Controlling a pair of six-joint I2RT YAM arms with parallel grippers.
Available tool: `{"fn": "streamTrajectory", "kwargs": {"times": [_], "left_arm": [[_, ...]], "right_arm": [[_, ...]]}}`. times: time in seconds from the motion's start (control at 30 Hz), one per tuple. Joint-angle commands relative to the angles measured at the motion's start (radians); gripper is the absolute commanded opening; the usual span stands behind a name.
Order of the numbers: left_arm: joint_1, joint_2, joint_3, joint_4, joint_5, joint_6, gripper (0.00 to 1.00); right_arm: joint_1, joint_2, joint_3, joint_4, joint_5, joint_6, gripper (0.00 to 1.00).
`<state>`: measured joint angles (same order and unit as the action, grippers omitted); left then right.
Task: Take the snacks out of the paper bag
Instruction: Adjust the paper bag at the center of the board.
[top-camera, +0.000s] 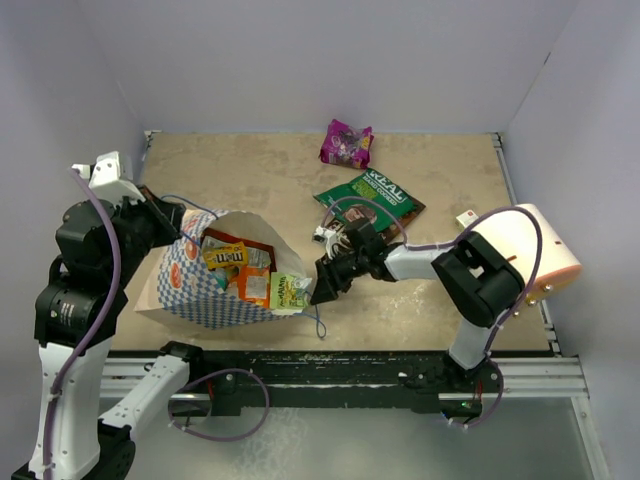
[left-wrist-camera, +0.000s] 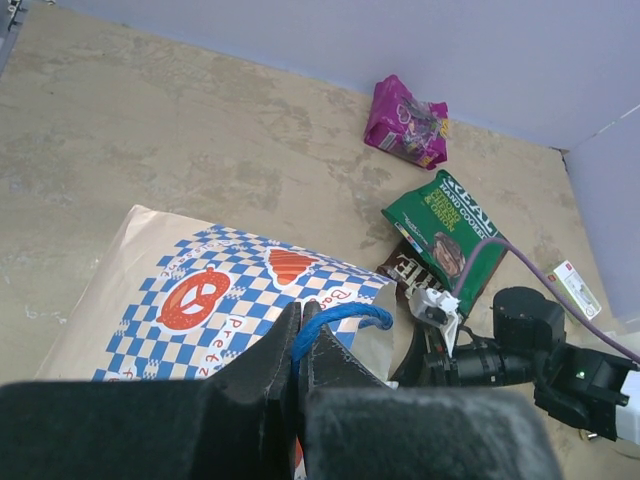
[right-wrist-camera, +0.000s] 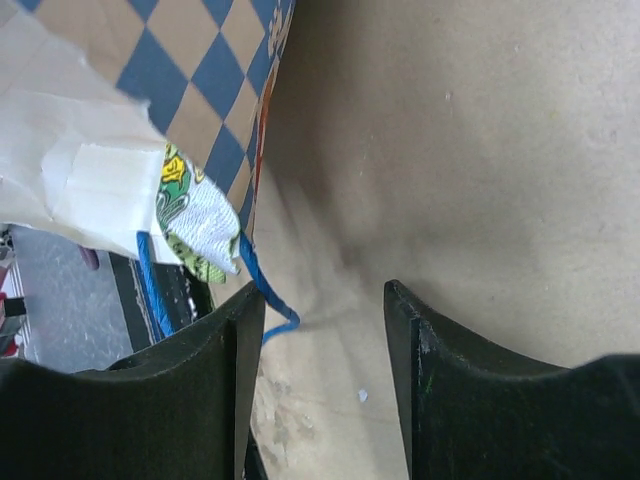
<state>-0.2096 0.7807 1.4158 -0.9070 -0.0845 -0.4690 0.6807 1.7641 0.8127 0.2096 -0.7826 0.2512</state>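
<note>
The paper bag (top-camera: 200, 290) lies on its side at the left, mouth open to the right. Inside show an M&M's pouch (top-camera: 226, 256), an orange packet (top-camera: 248, 283) and a pale green packet (top-camera: 290, 290) at the mouth. My left gripper (top-camera: 180, 222) is shut on the bag's blue string handle (left-wrist-camera: 340, 318) and holds the top edge up. My right gripper (top-camera: 322, 290) is open and empty just right of the mouth, beside the pale green packet (right-wrist-camera: 195, 228) and the other handle (right-wrist-camera: 266, 292). A magenta packet (top-camera: 346, 143) and a green packet (top-camera: 368, 197) lie on the table.
A large cream-peach cylinder (top-camera: 525, 250) sits at the right edge. A small white box (top-camera: 466, 217) lies near it. A dark brown packet (left-wrist-camera: 405, 268) lies partly under the green one (left-wrist-camera: 450, 228). Walls close the back and sides.
</note>
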Motion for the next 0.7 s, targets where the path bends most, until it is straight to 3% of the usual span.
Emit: {"fn": "streamTrajectory", "kwargs": {"times": [0.0, 0.23, 0.4, 0.67], "left_arm": [[-0.001, 0.021, 0.034, 0.035, 0.004, 0.005, 0.0], [-0.001, 0.032, 0.044, 0.037, -0.009, 0.009, 0.0], [-0.001, 0.041, 0.06, 0.043, -0.049, 0.01, 0.0], [0.0, 0.014, 0.085, 0.097, -0.289, -0.01, 0.0]], "right_arm": [[0.013, 0.033, -0.008, 0.174, -0.077, 0.042, 0.52], [0.023, 0.057, -0.009, 0.208, -0.102, 0.052, 0.35], [0.022, -0.036, 0.028, 0.118, -0.092, 0.045, 0.0], [0.027, -0.283, 0.259, -0.193, -0.024, 0.076, 0.0]]}}
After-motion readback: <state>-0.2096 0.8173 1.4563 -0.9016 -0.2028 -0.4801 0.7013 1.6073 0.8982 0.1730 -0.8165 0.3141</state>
